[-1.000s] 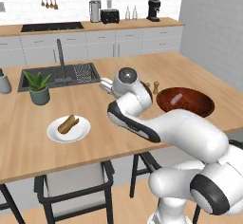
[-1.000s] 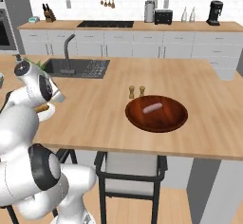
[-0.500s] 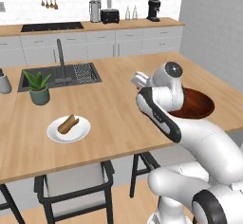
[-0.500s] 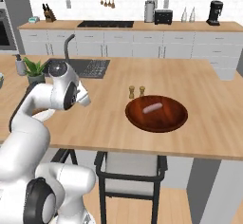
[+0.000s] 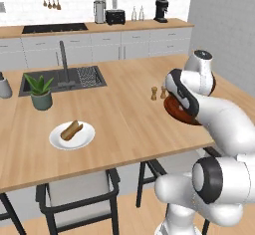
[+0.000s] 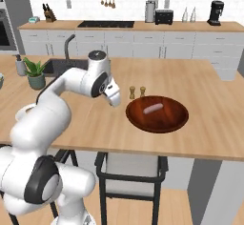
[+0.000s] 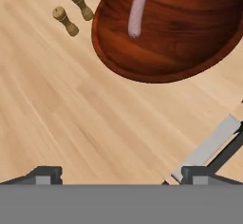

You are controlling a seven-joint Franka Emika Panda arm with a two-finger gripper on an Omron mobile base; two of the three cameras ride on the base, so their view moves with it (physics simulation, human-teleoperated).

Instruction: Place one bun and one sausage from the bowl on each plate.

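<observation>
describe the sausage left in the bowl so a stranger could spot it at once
On the long wooden island counter, find the wide reddish-brown bowl. The sausage is the one pale pinkish cylinder lying inside it, unlike the two small wooden shakers standing outside.

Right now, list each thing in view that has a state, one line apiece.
Gripper: open, empty, above the countertop short of the bowl.
Bowl: upright on the counter, one sausage lying inside.
White plate: holds a bun.
Two shakers: upright beside the bowl.
Potted plant: upright by the sink.
</observation>
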